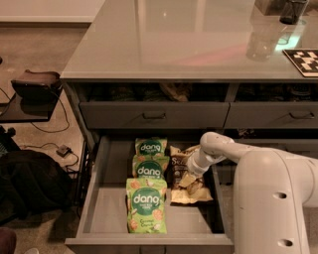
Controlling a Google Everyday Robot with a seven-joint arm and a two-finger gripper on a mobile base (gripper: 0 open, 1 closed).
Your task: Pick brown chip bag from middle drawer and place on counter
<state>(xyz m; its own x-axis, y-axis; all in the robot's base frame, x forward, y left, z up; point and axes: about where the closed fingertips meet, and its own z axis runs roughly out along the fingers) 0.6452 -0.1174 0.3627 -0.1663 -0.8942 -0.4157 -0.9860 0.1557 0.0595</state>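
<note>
The brown chip bag (183, 166) lies on the floor of the open middle drawer (97, 198), at its right side, with tan crinkled edges toward the front. My gripper (190, 179) reaches down into the drawer from the right, at the end of the white arm, and sits right over the bag's lower half. The arm's wrist hides the fingertips. The counter (189, 39) is the glossy grey-green top above the drawers.
Three green "dang" bags (147, 191) lie in a column left of the brown bag. Shallow drawer fronts with bar handles (154, 115) sit above. A clear cup (261, 42), a dark container (292, 11) and a checkered board (304, 60) are on the counter's right. A dark bag (30, 183) lies on the floor at left.
</note>
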